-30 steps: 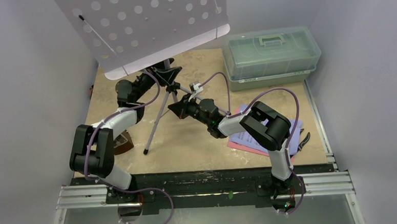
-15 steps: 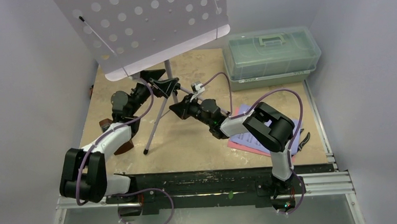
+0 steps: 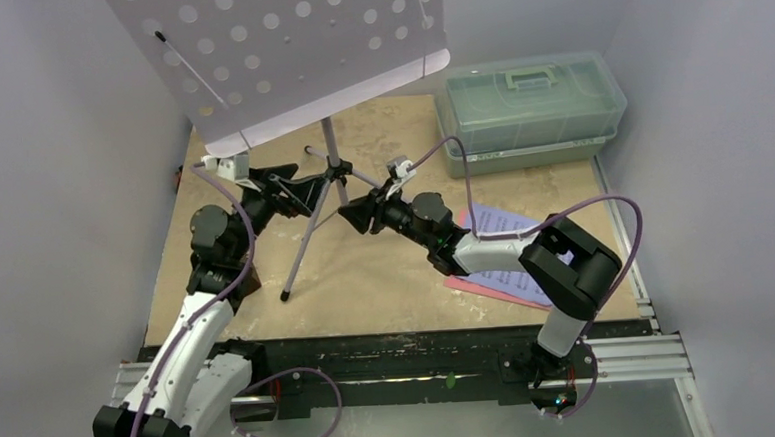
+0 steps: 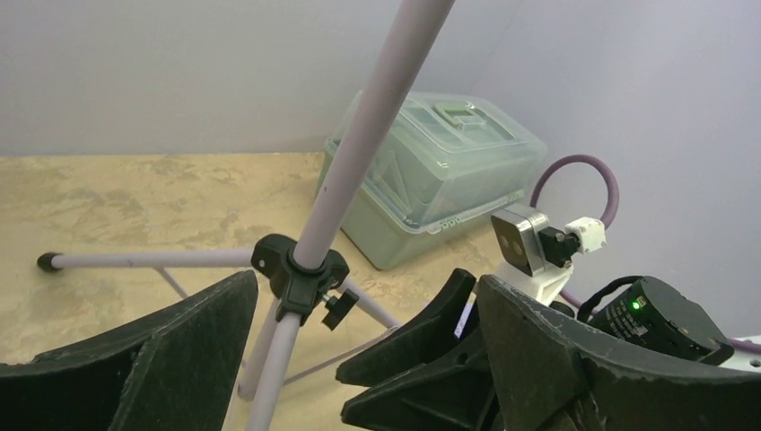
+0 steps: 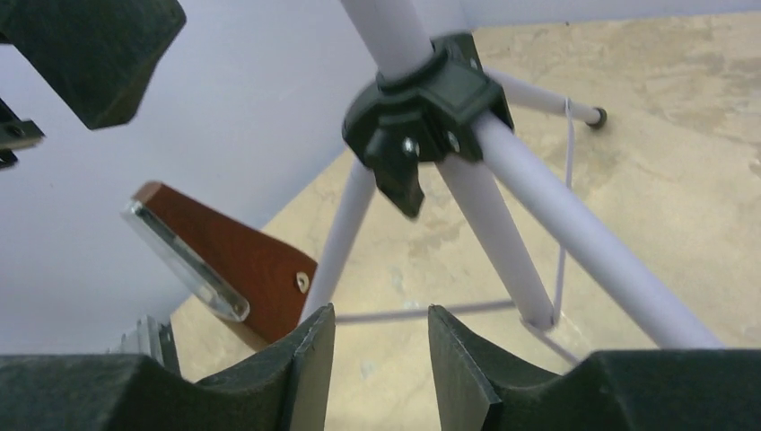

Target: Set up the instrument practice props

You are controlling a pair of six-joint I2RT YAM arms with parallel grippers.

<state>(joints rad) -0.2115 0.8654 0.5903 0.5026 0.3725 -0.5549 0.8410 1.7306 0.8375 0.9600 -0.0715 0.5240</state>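
Beige desk (image 3: 387,279) — music stand (image 3: 285,54) looked light but tippy, best held at its hub (image 3: 336,168); left fingers (image 4: 179,350) gaped empty, right fingers (image 5: 301,377) partly open.

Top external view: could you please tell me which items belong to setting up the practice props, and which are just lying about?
Belong to the job: lavender music stand, pale-blue sheet, pink sheet, brown metronome.
Just lying about: green lidded box.
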